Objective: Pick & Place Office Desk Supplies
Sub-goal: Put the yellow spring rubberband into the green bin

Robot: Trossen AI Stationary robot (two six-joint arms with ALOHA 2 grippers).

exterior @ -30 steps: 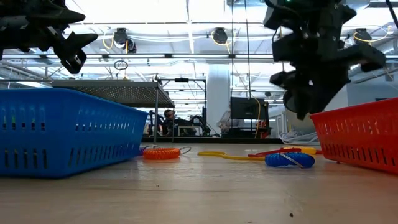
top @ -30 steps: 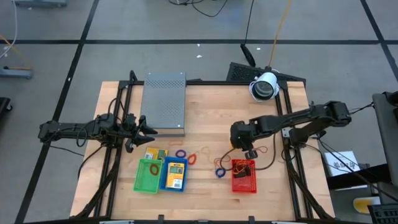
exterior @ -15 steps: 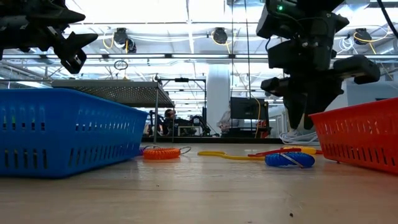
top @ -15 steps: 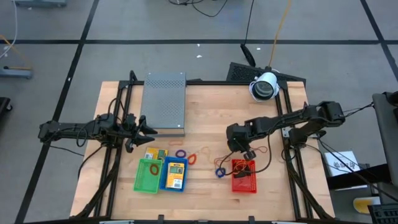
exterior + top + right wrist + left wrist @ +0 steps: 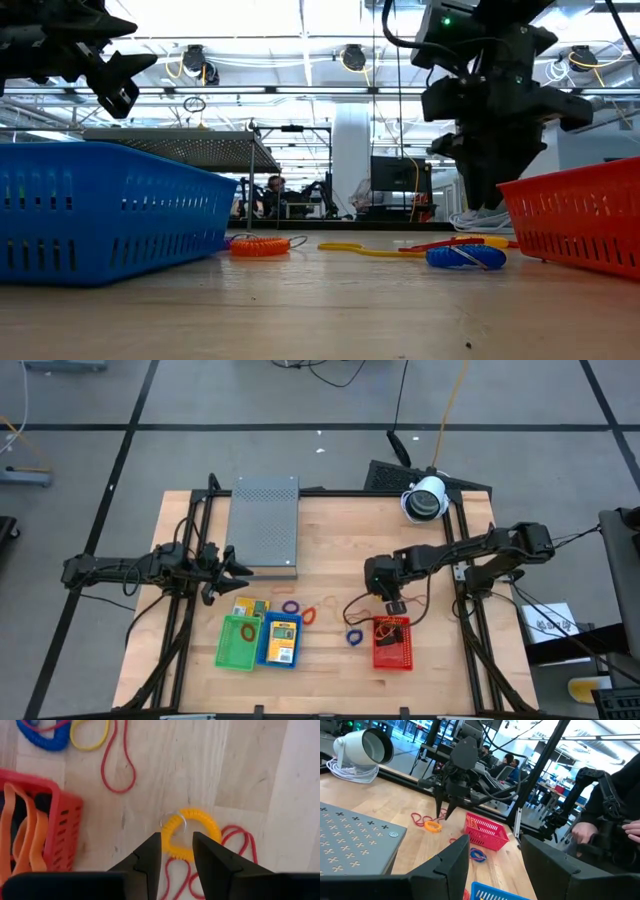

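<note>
Two claws | right claw (image 5: 176, 854) parted above yellow coil (image 5: 192, 834) | left claw (image 5: 228, 569) idle

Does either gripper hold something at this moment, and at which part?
Nothing is held. The right gripper hangs open above a yellow coil ring; the left gripper waits open beside the grey box.

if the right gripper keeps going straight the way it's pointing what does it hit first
Most likely the yellow coil ring lying on the table: the right gripper points down at it with fingers open, the ring's near edge between them. Its height above the ring is unclear.
</note>
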